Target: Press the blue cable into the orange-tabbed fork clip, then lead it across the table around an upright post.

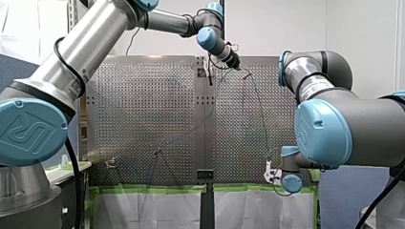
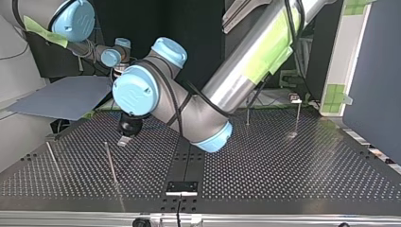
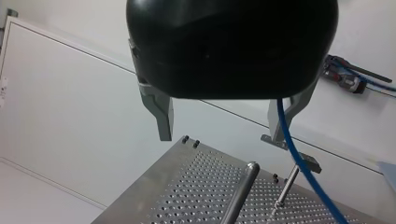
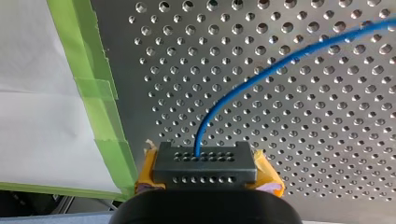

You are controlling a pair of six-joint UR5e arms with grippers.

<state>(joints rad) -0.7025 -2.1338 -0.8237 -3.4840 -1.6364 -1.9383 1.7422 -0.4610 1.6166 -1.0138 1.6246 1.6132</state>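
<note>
Dangling blue cable (image 3: 295,161), L end effector (image 3: 220,138)

Matt metal table (image 4: 303,140); blue cable (image 4: 261,74) looks plastic-sheathed.

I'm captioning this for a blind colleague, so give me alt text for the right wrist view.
A blue cable runs out of my right pincer, which is shut on it, and arcs away over the perforated table. A strip of green tape lines the table's edge beside the pincer.
</note>
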